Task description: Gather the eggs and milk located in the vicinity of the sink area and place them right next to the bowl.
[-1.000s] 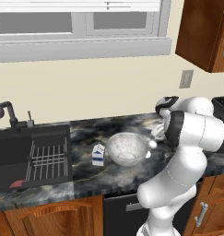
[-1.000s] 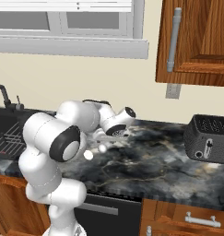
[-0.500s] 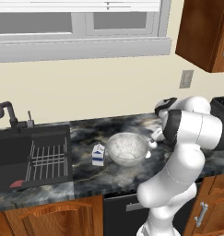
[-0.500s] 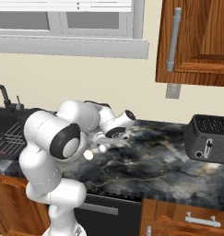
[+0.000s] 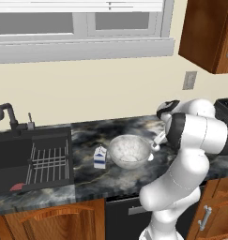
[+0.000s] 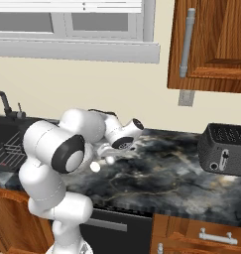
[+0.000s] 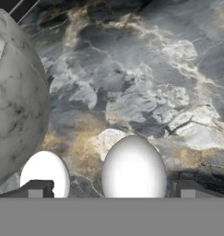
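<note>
The tabletop (image 5: 115,178) is dark marble veined grey, white and tan. The glass bowl (image 5: 129,151) looks cloudy grey with dark speckles. The milk carton (image 5: 100,157) is white with blue markings. Both eggs (image 7: 133,168) are plain white. At 9 o'clock, the sink (image 5: 21,150) is black, its rack (image 5: 49,161) white, with something reddish, possibly a sponge (image 5: 17,187).

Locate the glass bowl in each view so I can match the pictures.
Left base view: bowl centre, on the marble counter, right of the milk.
Right base view: not identifiable behind the arm.
Hand view: bowl at left edge.
Shared landmark: the two eggs.
</note>
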You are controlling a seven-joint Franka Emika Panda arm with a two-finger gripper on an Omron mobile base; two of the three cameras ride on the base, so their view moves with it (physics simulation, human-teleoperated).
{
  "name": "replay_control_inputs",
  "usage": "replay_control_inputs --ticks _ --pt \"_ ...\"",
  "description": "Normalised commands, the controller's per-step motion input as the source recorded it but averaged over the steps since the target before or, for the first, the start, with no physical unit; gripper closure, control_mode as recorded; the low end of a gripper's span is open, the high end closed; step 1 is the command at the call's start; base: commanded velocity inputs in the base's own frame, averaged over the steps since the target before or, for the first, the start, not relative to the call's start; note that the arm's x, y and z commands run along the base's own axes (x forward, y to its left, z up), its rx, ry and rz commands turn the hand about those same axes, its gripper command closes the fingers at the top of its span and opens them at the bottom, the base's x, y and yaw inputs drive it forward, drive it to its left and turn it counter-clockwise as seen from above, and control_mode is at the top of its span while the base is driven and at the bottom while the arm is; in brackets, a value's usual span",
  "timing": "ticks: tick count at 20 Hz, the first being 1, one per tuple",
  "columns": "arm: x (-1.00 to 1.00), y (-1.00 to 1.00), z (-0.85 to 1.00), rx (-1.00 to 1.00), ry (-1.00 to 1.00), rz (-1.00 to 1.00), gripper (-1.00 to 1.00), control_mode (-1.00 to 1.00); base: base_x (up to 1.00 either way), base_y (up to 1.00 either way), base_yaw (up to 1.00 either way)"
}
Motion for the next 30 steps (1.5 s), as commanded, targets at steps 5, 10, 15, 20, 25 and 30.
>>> replay_control_inputs --ticks 5,10,15,20,25,30 --pt "-0.03 0.06 0.00 0.00 0.00 0.05 -1.00 -1.00 0.00 0.00 0.00" --pt "0.04 0.00 0.00 0.00 0.00 0.00 -1.00 -1.00 0.00 0.00 0.00" --pt "0.15 -0.01 0.00 0.00 0.00 0.00 -1.00 -1.00 0.00 0.00 0.00" --pt "0.04 -0.05 -0.03 0.00 0.00 0.00 -1.00 -1.00 0.00 0.00 0.00" --pt "0.00 -0.01 -0.13 0.00 0.00 0.00 -1.00 -1.00 0.00 0.00 0.00" --pt "0.00 0.00 -0.12 0.00 0.00 0.00 -1.00 -1.00 0.00 0.00 0.00"
